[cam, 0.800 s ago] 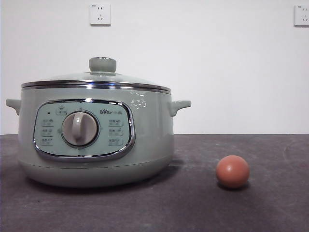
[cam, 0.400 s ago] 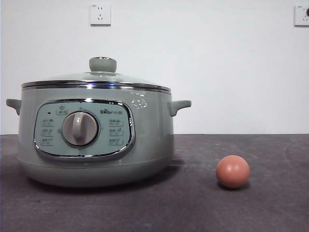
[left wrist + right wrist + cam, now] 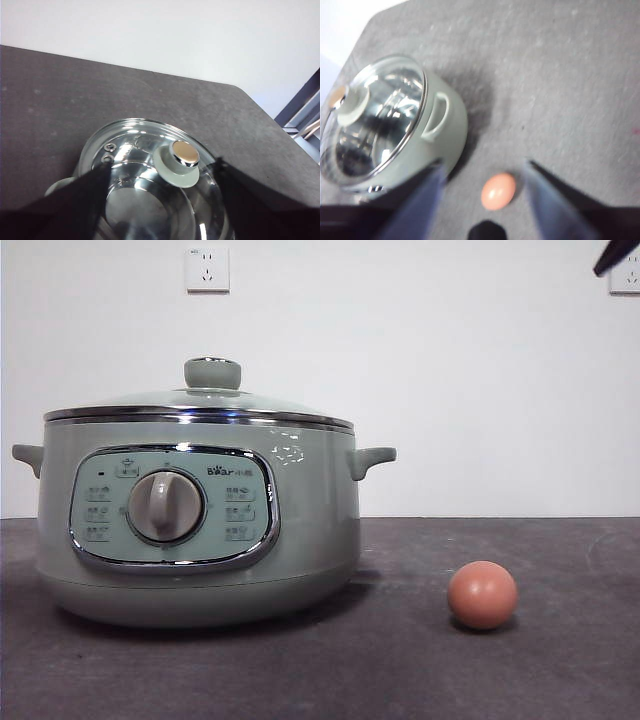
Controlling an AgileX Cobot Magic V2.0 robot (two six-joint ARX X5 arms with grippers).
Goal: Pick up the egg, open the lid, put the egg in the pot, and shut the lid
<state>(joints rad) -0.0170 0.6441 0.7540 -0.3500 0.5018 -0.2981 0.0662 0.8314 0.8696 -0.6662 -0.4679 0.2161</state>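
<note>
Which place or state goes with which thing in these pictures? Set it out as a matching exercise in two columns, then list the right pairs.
Things
1. egg
2. lid
3. dial
4. right gripper

Places or states
A. closed on the pot
B. open, above the egg
C. alone on the dark table, beside the pot
D. in the middle of the chrome-framed control panel

Pairs: 1-C, 2-A, 3-D, 4-B

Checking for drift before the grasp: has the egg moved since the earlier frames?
No. The egg sits at the same spot on the table, same gap right of the pot. Only a black gripper tip has appeared top right.
</note>
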